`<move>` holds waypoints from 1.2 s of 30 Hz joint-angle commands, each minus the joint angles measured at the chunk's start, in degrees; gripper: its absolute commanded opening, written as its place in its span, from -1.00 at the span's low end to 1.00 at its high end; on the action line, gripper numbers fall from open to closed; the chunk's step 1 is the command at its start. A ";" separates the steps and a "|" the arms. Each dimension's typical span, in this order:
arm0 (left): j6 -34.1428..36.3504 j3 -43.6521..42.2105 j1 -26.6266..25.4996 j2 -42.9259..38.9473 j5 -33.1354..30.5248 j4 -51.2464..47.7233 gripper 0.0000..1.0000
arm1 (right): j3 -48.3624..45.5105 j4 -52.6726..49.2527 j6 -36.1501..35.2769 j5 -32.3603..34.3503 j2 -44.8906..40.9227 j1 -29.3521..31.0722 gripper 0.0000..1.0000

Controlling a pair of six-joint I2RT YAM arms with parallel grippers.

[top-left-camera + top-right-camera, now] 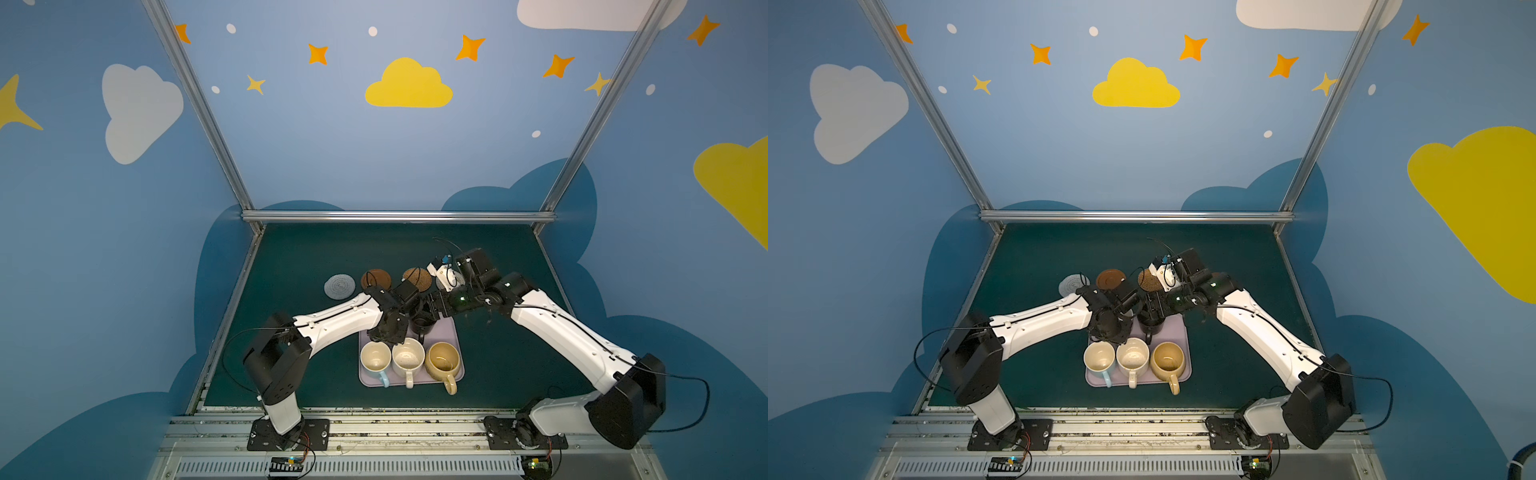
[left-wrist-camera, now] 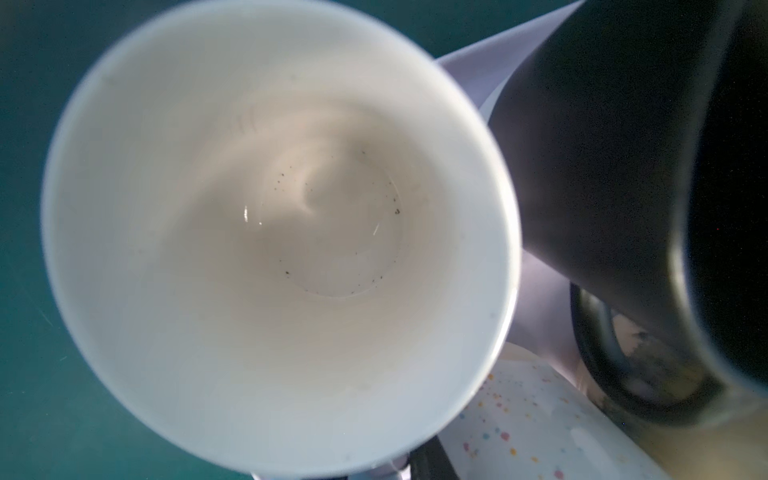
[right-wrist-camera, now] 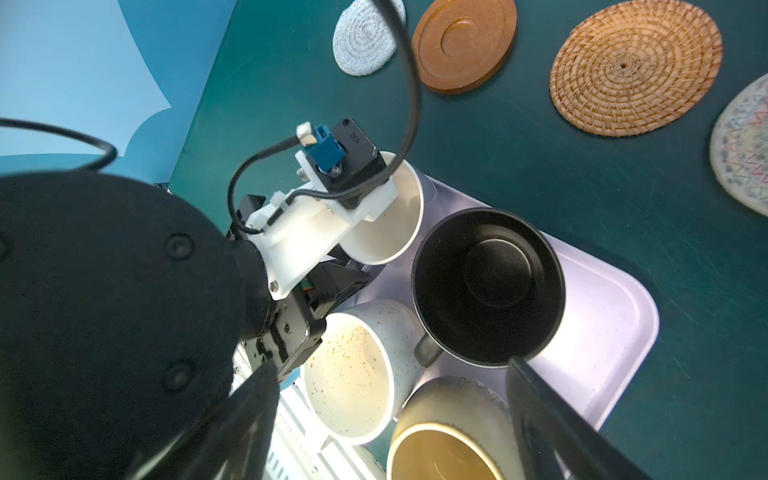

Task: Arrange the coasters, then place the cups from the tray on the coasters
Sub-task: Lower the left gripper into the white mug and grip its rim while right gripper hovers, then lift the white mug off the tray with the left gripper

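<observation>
The lilac tray (image 1: 446,328) holds the cups. A cream cup with a light blue handle (image 1: 376,360), a speckled cream cup (image 1: 408,358) and a mustard cup (image 1: 444,362) line its near edge, with the black cup (image 1: 422,326) behind them. My left gripper (image 1: 390,330) hangs over the lilac cup (image 3: 386,224), which fills the left wrist view. One dark finger (image 2: 428,459) lies against the cup's near side and the other finger is hidden. My right gripper (image 3: 390,361) stands open above the black cup (image 3: 488,286). Behind the tray lie grey (image 1: 339,286), brown wooden (image 1: 376,279), orange woven (image 1: 417,279) and cream (image 3: 744,149) coasters.
The two wrists nearly meet above the tray's far edge. An aluminium rail (image 1: 395,216) bounds the green mat (image 1: 291,257) at the back, and the arm bases (image 1: 286,432) stand on the front rail. Green mat lies bare on both sides of the tray.
</observation>
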 commanded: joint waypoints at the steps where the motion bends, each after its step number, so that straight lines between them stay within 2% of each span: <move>1: 0.89 -0.45 -0.20 0.89 -0.87 2.58 -0.48 | 1.28 -0.49 0.78 0.69 0.47 0.45 0.71; 4: 0.97 -2.20 -0.19 0.38 -0.97 4.46 -0.60 | 1.81 -1.18 0.97 1.88 0.63 0.27 0.71; 9: 1.17 -2.76 -0.20 0.21 -1.23 5.37 -0.58 | 2.13 -0.11 1.95 4.13 -0.57 0.12 0.71; 18: 1.47 -4.09 -0.24 -0.54 -1.25 7.55 -0.59 | -4.45 7.58 3.84 5.44 -5.34 0.10 0.71; 20: 1.48 -4.19 -0.20 -0.52 -0.88 8.00 -0.62 | -5.41 8.64 4.82 6.50 -6.28 0.14 0.71; 22: 1.44 -4.11 -0.16 -0.69 -0.71 8.17 -0.75 | -6.36 9.64 5.18 7.05 -7.30 0.14 0.71; 32: 1.42 -3.50 -0.19 -2.36 -1.62 7.42 -0.78 | -8.45 12.30 5.87 8.25 -8.90 0.14 0.71; 36: 1.52 -2.57 -0.13 -3.15 -2.81 6.47 -0.85 | -8.72 12.68 6.04 8.17 -8.84 0.10 0.71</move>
